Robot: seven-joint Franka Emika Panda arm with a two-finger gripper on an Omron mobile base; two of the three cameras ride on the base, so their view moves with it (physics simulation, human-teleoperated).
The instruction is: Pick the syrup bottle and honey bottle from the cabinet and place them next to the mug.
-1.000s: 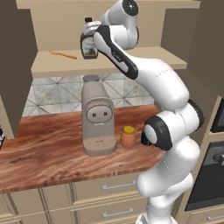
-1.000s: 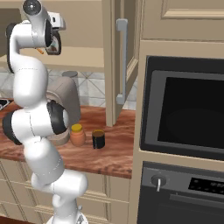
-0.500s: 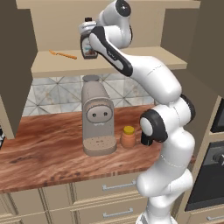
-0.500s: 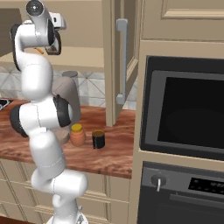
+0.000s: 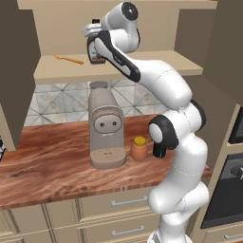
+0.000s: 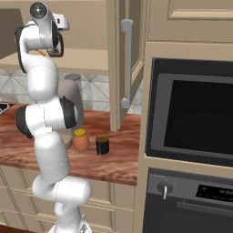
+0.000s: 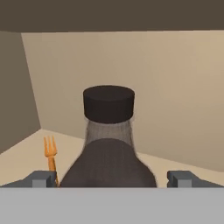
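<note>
Dark brown syrup bottle (image 7: 108, 148) standing upright on cabinet (image 5: 142, 64) shelf, centred between my gripper (image 7: 112, 178) fingertips (one each side, apparently not yet clamping). I am judging closure next, then lifting straight out toward mug (image 6: 102, 144).

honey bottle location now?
The honey bottle stands on the wooden counter, between the coffee machine and the mug, right of the machine in the left base view.
</note>
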